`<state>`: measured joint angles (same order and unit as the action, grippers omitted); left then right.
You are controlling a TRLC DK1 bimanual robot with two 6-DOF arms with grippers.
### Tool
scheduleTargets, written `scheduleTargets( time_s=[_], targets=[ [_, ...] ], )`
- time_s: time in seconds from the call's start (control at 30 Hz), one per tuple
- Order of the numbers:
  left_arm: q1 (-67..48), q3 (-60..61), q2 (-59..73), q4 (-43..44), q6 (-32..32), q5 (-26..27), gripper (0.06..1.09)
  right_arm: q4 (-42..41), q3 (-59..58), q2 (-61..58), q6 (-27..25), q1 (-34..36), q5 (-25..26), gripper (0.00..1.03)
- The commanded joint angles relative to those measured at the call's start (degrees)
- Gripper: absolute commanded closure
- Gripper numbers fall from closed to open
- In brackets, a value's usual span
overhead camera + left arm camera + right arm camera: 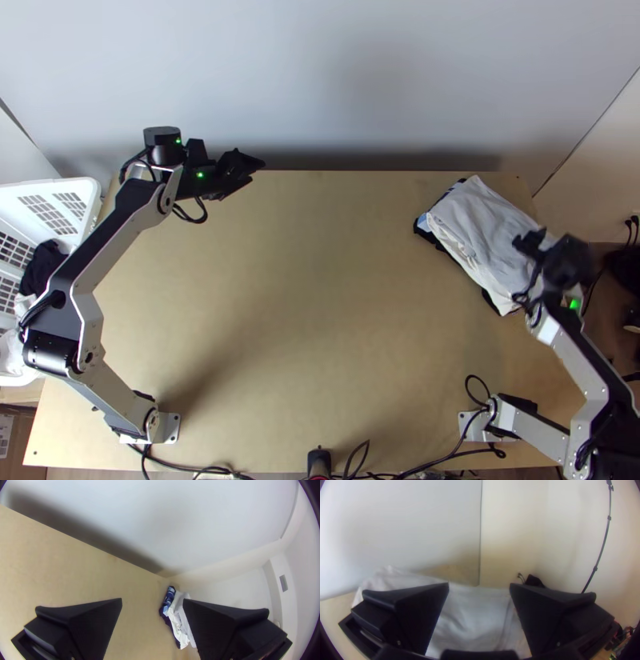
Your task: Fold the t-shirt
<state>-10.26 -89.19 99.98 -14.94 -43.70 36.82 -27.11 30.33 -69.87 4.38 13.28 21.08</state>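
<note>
The white fabric t-shirt (pixel 480 228) lies folded into a flat, slightly rumpled oblong on darker folded cloths (pixel 422 227) at the far right corner of the light wooden table (pixel 304 320), probably stacked there so finished pieces keep out of the folding area. Over it, the black wide-fingered right gripper (pixel 479 585) has its fingers spread, pinching no cloth, which would suit letting go or patting down, though I cannot tell whether it touches. The matching left gripper (pixel 152 600), fingers also apart, sits at the far left, presumably to give its partner room
</note>
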Motion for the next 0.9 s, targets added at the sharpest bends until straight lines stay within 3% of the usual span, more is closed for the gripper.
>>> scheduleTargets(
  time_s=[0.0, 0.13, 0.2, 0.27, 0.4, 0.5, 0.57, 0.6, 0.77, 0.87],
  targets=[
    [0.07, 2.00, -1.37, 0.53, 0.02, -1.05, 0.19, -8.04, -12.13, -3.79, -1.39, 1.75, -0.34, 0.18],
    [1.82, 6.22, -4.45, 0.79, 1.60, -3.60, 0.19, -6.46, -9.23, 1.31, -1.04, 1.58, -0.60, 0.18],
    [2.97, 8.24, -8.23, 0.79, 2.04, -5.09, 0.19, 5.14, -2.20, 10.80, -0.16, -0.62, -1.22, 0.18],
    [4.55, 9.73, -13.68, 0.70, 1.95, -6.85, 0.19, 18.15, 9.22, 17.48, 4.23, -4.49, -1.22, 0.18],
    [9.47, 14.39, -24.57, 0.44, 3.01, -9.22, 0.19, 31.77, 24.34, 21.00, 9.24, -13.10, -1.22, 0.18],
    [14.74, 20.28, -33.10, 0.00, 5.21, -10.01, 0.12, 41.35, 30.93, 21.70, 15.83, -15.39, -1.22, 0.18],
    [19.05, 24.68, -39.08, 0.00, 6.44, -10.01, 0.11, 43.20, 30.49, 24.69, 17.33, -18.11, -1.13, 0.16],
    [20.81, 27.05, -42.59, -0.09, 7.58, -10.01, 0.11, 42.23, 28.74, 27.33, 17.06, -18.73, -1.13, 0.03],
    [28.72, 37.60, -60.17, -0.18, 16.11, -7.99, 0.11, 47.42, 24.43, 37.96, 17.06, -22.51, -1.48, 0.04],
    [32.50, 42.69, -69.40, -0.79, 17.42, -6.23, 0.11, 48.38, 18.10, 45.08, 13.20, -24.44, -1.31, 0.04]
  ],
)
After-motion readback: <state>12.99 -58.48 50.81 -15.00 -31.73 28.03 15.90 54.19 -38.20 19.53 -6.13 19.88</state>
